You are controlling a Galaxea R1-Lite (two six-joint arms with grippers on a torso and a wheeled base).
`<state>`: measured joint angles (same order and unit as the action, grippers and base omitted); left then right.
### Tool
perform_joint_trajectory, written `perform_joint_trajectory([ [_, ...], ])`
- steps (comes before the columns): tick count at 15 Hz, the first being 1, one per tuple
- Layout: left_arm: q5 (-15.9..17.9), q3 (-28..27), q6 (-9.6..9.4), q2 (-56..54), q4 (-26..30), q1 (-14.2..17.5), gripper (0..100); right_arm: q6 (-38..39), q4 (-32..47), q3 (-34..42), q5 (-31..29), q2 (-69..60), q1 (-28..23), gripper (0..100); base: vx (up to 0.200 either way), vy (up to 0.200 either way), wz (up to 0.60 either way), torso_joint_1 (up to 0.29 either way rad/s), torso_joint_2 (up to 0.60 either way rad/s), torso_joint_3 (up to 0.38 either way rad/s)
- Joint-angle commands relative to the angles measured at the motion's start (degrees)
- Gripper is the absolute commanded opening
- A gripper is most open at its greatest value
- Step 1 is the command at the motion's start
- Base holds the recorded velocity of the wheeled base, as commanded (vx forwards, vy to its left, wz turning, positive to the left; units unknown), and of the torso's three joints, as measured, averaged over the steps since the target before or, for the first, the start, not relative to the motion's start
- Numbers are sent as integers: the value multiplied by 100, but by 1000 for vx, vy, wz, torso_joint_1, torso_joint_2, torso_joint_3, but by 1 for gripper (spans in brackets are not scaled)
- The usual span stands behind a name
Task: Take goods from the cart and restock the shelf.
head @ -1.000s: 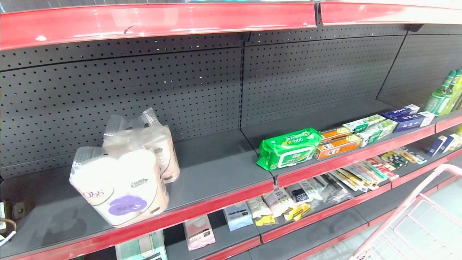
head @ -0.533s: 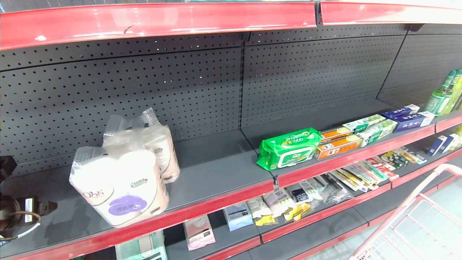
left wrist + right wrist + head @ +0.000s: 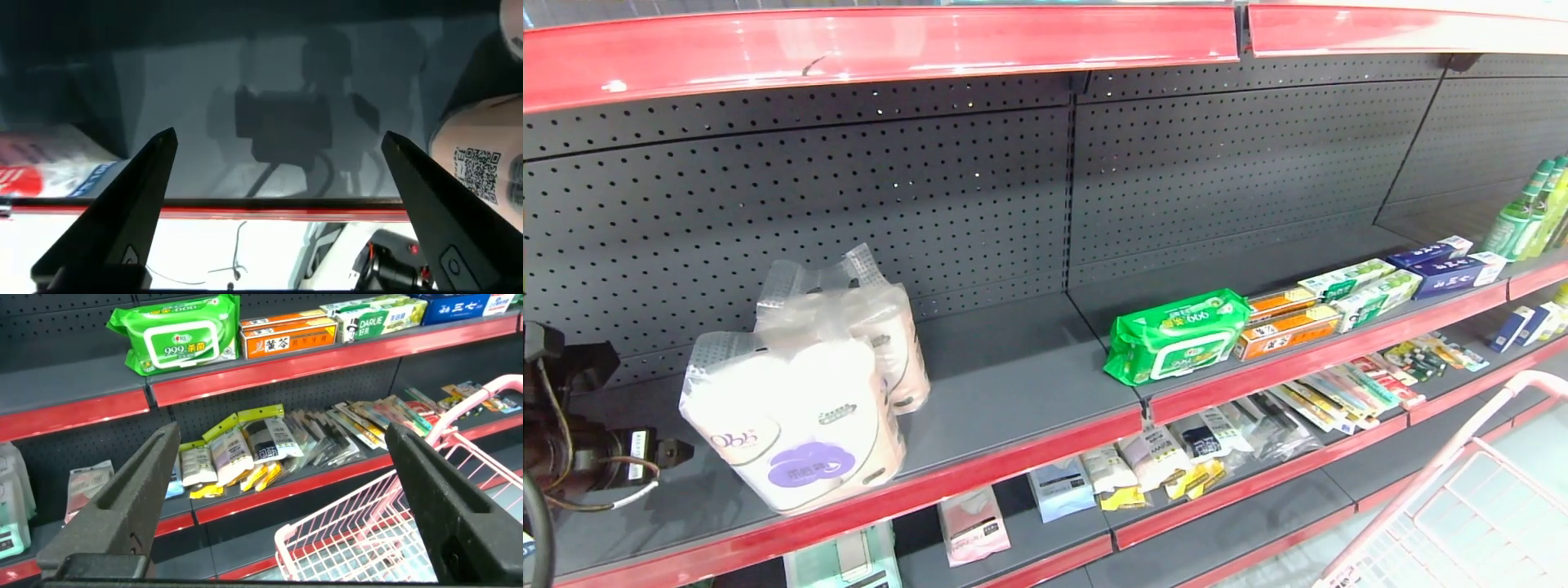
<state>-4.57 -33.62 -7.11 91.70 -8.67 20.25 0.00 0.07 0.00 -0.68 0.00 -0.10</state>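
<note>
The left gripper (image 3: 278, 137) is brought further in at the left end of the shelf (image 3: 1013, 376), spread empty beside the shelved toilet-roll packs (image 3: 792, 425), the right gripper (image 3: 279, 429) likewise open; further restocking is judged outstanding.

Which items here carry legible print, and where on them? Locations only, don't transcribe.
green wipes pack: large numerals and characters on the front label, legible.
orange boxes: characters along the front face, legible.
toilet roll pack: lettering on the wrap legible, purple label's characters blurred; a QR code on its wrap in the left wrist view.
flat packets: too small to read.
</note>
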Motion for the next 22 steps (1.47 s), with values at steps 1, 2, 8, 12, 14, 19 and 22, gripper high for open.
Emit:
perform_joint_trajectory([
  [1,0,-13,-1,199,-3,-56,100,0,1,0,7,0,1,100,0,0,0,0,0,0],
  [2,0,-13,-1,243,-12,-109,100,0,1,0,-2,9,1,100,0,0,0,0,0,0],
  [8,0,-110,8,507,-126,-118,100,0,1,0,7,9,1,100,0,0,0,0,0,0],
  [12,0,-110,16,771,-285,-135,100,0,-7,0,-2,0,1,100,0,0,0,0,0,0],
  [14,0,-127,16,903,-496,-135,100,0,-7,0,7,0,1,100,0,0,0,0,0,0],
  [19,141,-197,34,1087,-513,-162,100,0,-7,0,7,9,1,100,0,0,0,0,0,0],
  [22,202,-189,43,1157,-513,-206,100,0,1,0,7,9,1,100,0,0,0,0,0,0],
])
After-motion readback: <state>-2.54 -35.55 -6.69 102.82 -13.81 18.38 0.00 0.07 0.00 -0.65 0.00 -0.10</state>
